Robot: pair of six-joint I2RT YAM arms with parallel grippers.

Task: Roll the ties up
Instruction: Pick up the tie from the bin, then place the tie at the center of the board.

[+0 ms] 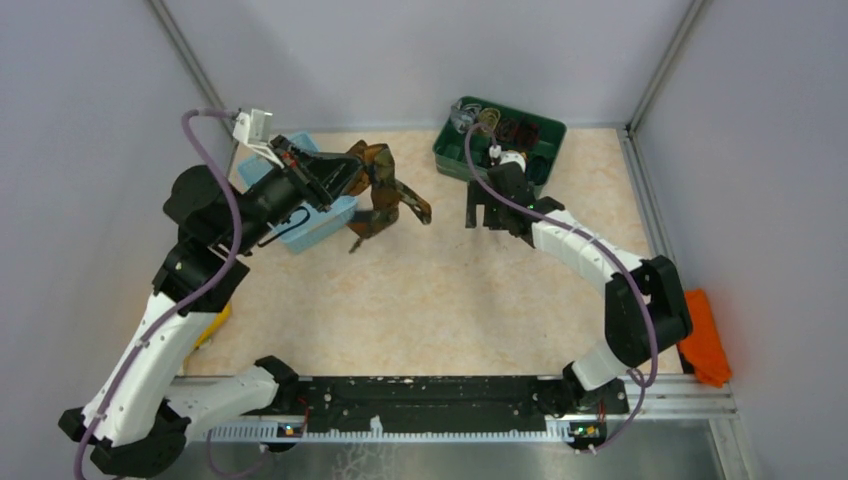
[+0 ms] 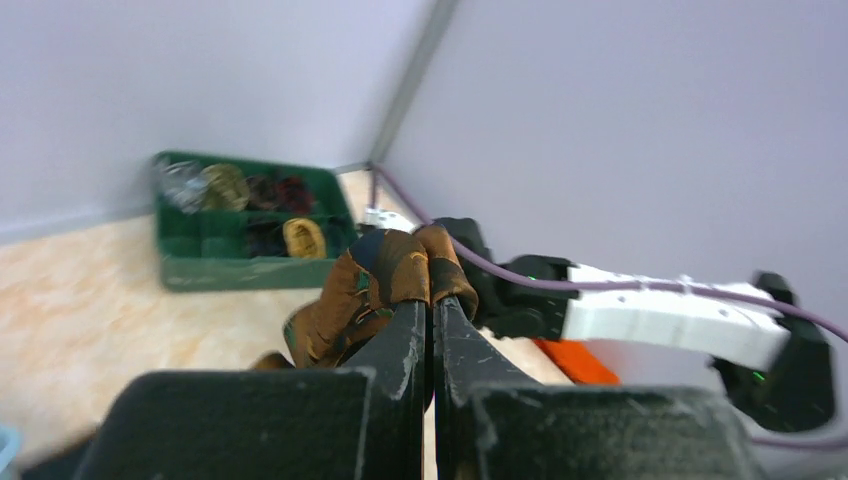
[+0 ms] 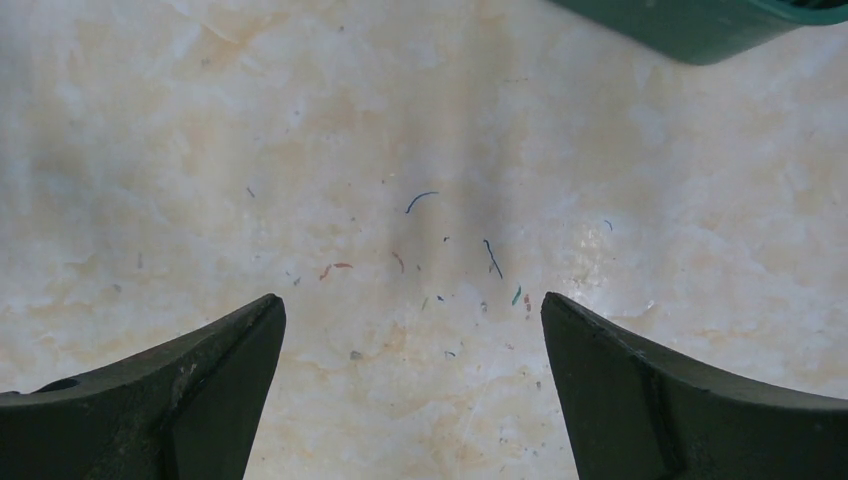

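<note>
We observed the left gripper (image 1: 352, 168) raised over the far-left part of the table (image 1: 450, 300), beside a light blue basket (image 1: 322, 222). Its jaws were clenched on a fold of the dark brown tie (image 1: 385, 195), which bears a gold-orange and teal pattern. In the left wrist view the two fingers (image 2: 405, 345) stood nearly flush, with the bunched fabric gripped at their tips. The rest of the tie hung below the gripper in two loose lengths, one toward the basket and one toward the middle of the table. We could not tell whether either end touched the surface. The right gripper (image 1: 487, 215) hovered over bare tabletop just in front of a green bin (image 1: 446, 160) at the far edge. Its jaws were released, spread wide and holding nothing, and the right wrist view showed only the marbled surface and a few stray threads (image 3: 420, 198) between them. Several rolled ties (image 1: 492, 122) sat in the bin's compartments, among them a yellow one and darker ones. An orange cloth (image 1: 705, 340) lay at the right side, outside the frame rail.
</note>
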